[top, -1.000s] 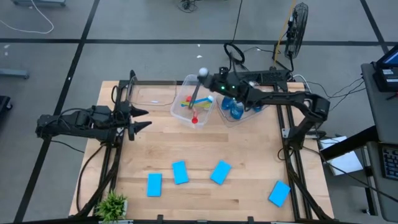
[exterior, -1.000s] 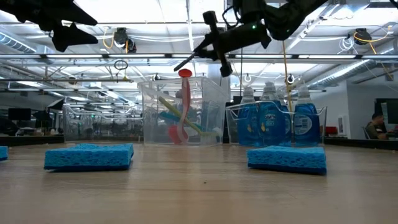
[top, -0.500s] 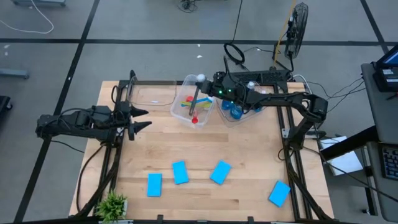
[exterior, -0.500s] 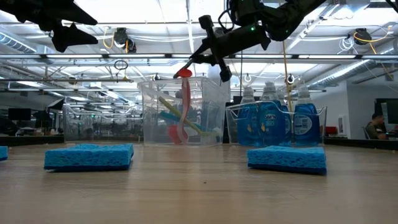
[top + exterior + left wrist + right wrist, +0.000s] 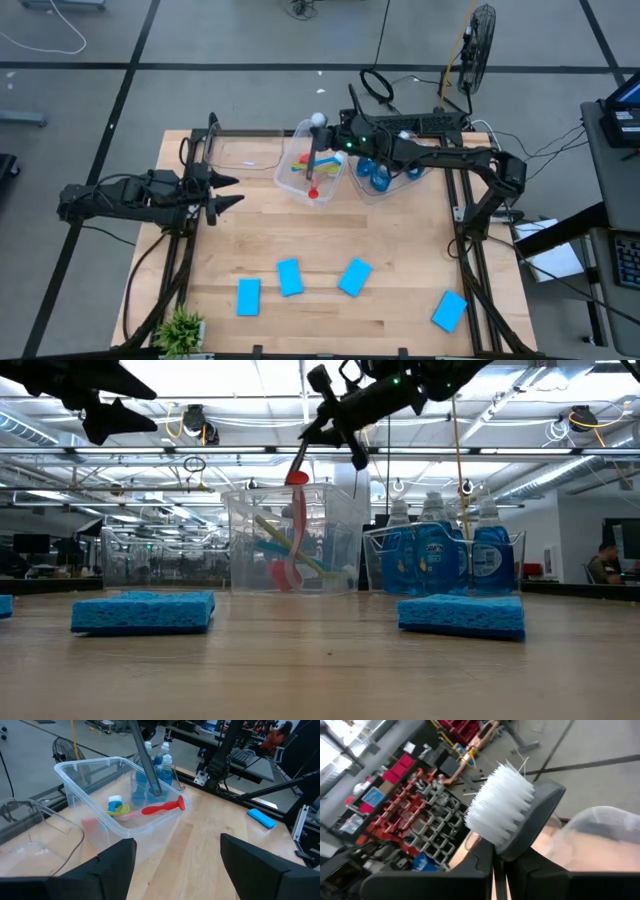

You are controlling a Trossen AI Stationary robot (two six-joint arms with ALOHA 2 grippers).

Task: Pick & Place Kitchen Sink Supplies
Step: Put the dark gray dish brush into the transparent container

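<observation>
We see the right gripper [image 5: 335,137] clenched on a grey brush [image 5: 315,140], tilted over the clear tub [image 5: 283,170] holding the red brush [image 5: 161,808], yellow and blue ones. If let go this high, its handle could catch the rim and tip out. White bristles crown its dark head. The left gripper [image 5: 222,191] waits spread, empty, well apart.

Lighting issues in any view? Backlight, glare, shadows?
Low view: ceiling lights backlight the right gripper and the left gripper into silhouettes. High view: even light, only soft shadows on the table. Right wrist view: the brush head is brightly lit.
</observation>
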